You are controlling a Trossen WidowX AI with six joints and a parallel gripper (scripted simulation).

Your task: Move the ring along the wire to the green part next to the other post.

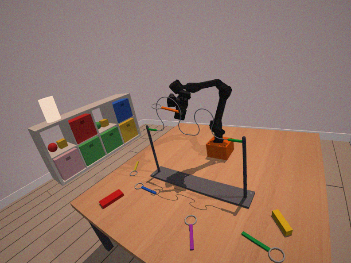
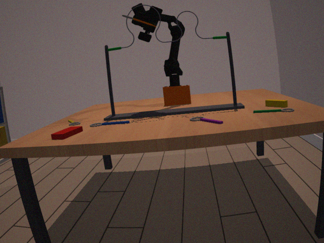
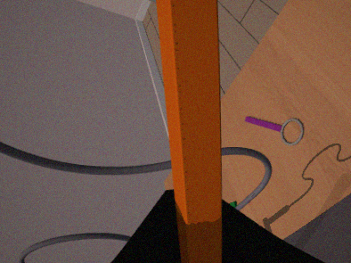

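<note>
While closed, end effector [image 1: 180, 114] [image 3: 185, 199] grips handle [image 1: 169, 109] [image 2: 144, 22] [image 3: 196, 93].
</note>
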